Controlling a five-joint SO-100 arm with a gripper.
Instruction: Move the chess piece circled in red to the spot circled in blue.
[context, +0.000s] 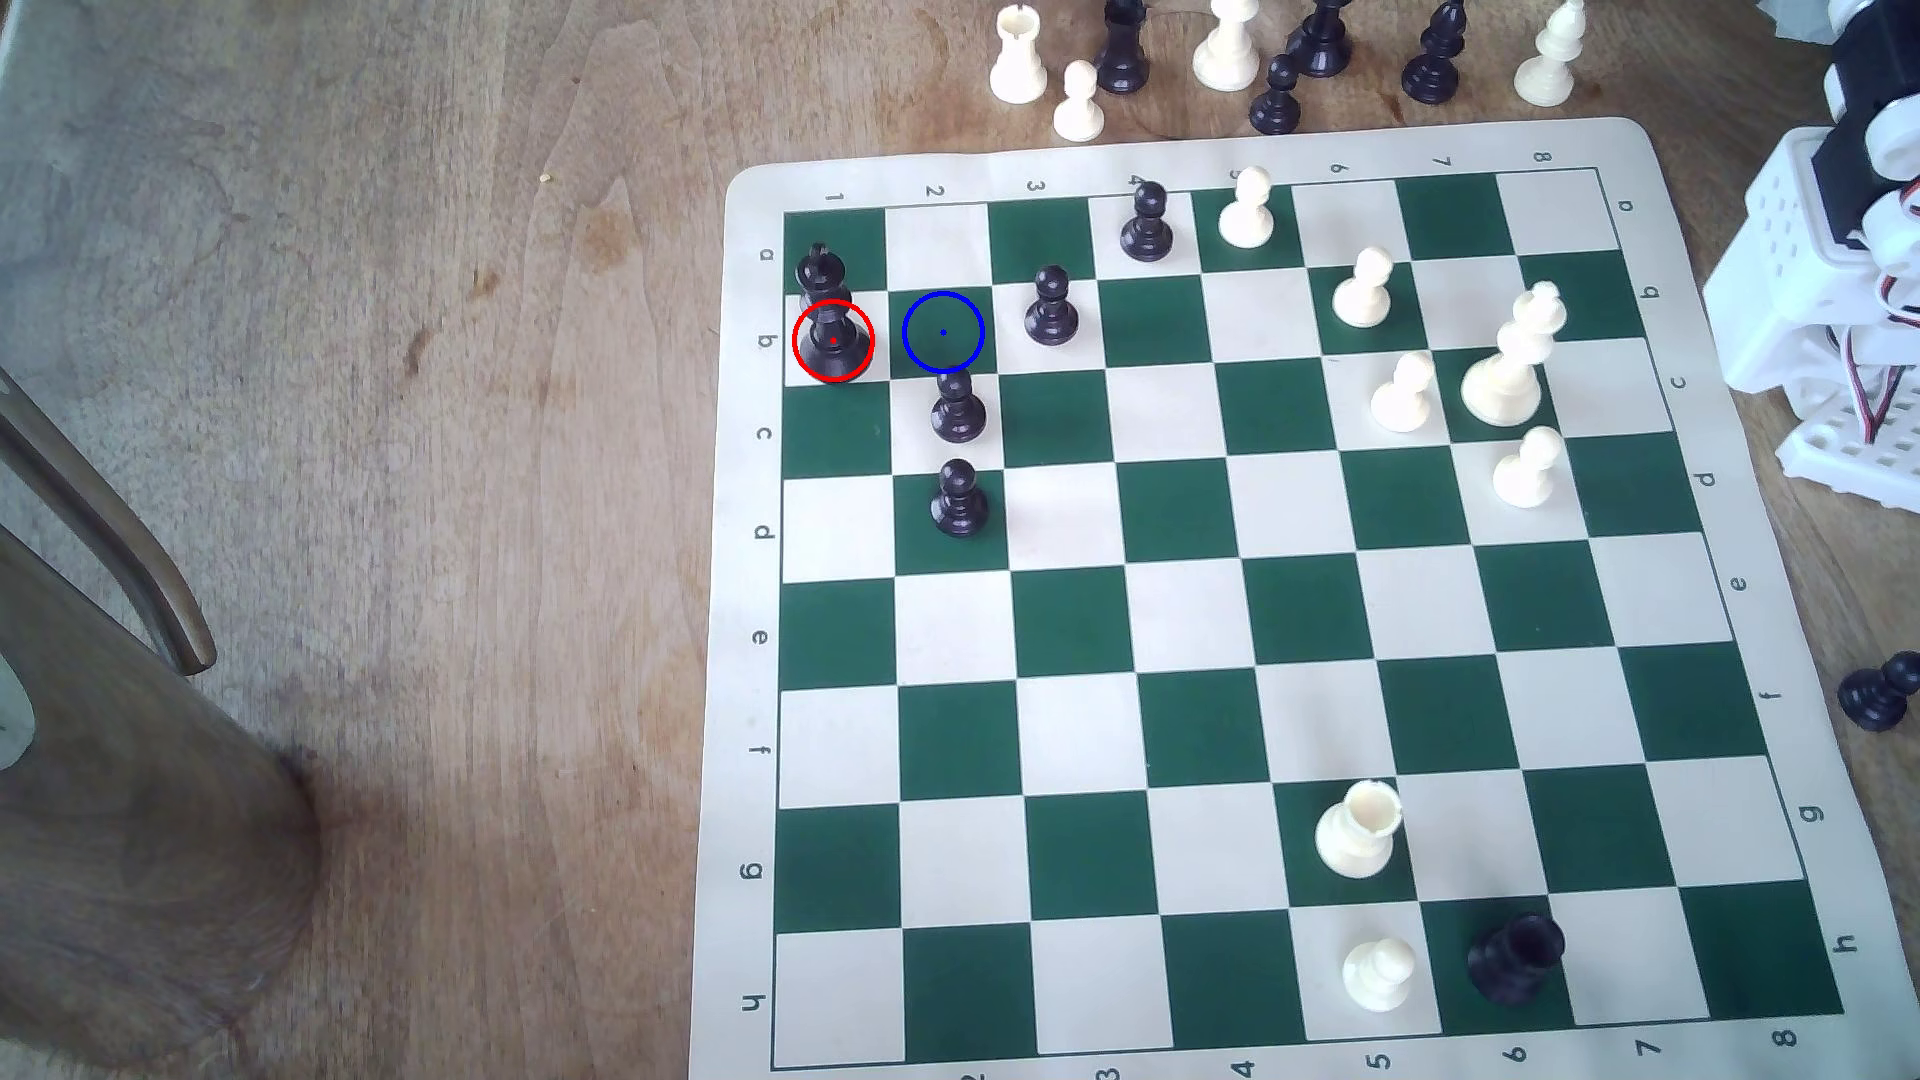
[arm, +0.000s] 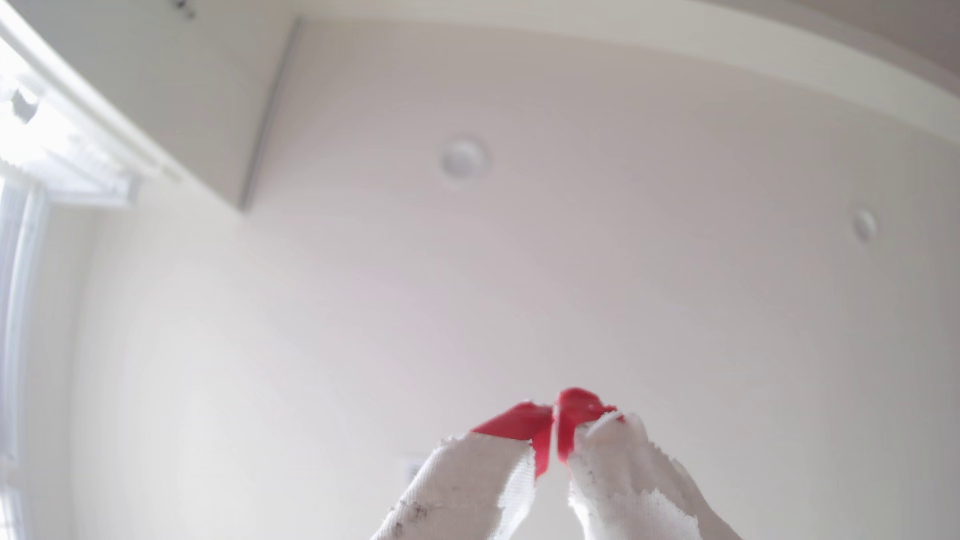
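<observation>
Wrist view: gripper (arm: 555, 415) is seen pointed at the ceiling, red tips brought together, nothing held between them. Exterior view: arm base (context: 1829, 312) is parked off the board's right edge. Farther out, the black king (context: 831, 330) is found upright on its red-ringed white square — blue-ringed green square (context: 966, 312) just beside it, unoccupied.
</observation>
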